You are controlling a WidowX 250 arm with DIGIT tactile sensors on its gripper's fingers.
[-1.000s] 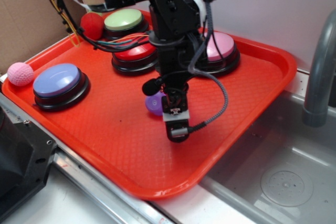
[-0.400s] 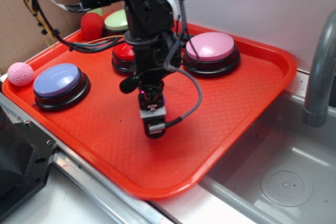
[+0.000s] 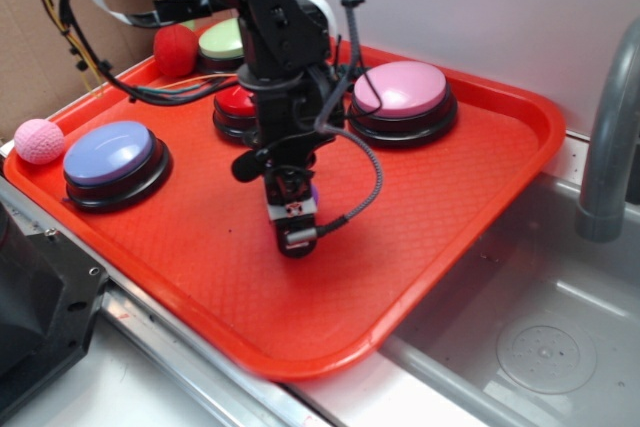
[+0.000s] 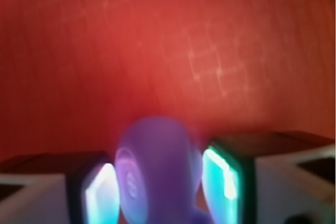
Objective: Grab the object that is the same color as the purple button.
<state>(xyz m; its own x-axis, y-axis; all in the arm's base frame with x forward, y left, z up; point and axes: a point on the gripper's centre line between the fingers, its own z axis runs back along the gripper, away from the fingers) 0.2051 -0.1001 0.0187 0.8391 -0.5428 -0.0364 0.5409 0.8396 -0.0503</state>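
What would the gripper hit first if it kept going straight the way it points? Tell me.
Probably the purple toy, which already sits between the gripper's two fingers in the wrist view. Straight beyond it lies only the red tray floor. The blur leaves unclear whether the fingers touch the toy.

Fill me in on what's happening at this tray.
A robot arm is reaching down over the red tray, its hand around a small purple toy. The wrist view shows the toy between the two fingers, with a small gap on the right side. The purple button sits untouched at the left.
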